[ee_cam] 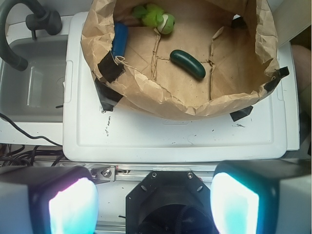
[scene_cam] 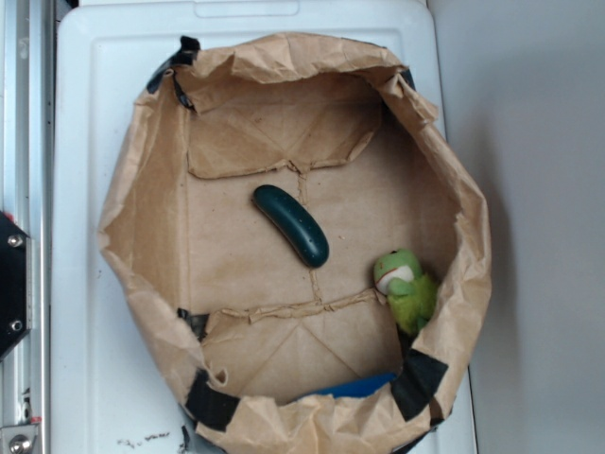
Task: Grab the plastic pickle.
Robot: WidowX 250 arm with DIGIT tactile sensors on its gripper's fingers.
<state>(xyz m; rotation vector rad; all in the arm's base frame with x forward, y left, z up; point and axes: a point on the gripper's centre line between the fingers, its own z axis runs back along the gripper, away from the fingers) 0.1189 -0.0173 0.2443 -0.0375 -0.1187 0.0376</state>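
The plastic pickle (scene_cam: 291, 224), glossy dark teal-green and slightly curved, lies on the floor of an open brown paper bag (scene_cam: 142, 218), near its middle. It also shows in the wrist view (ee_cam: 188, 63). My gripper (ee_cam: 153, 202) is open and empty, its two pale pads (ee_cam: 73, 207) spread wide at the bottom of the wrist view. It hangs high and far back from the bag, over the robot's black base. The gripper is not in the exterior view.
A fuzzy lime-green frog plush (scene_cam: 407, 287) sits against the bag's wall, to the right of the pickle. A blue object (ee_cam: 120, 39) lies along the bag's inside wall. The bag stands on a white plastic lid (ee_cam: 170, 141). A grey basin (ee_cam: 29, 83) is beside it.
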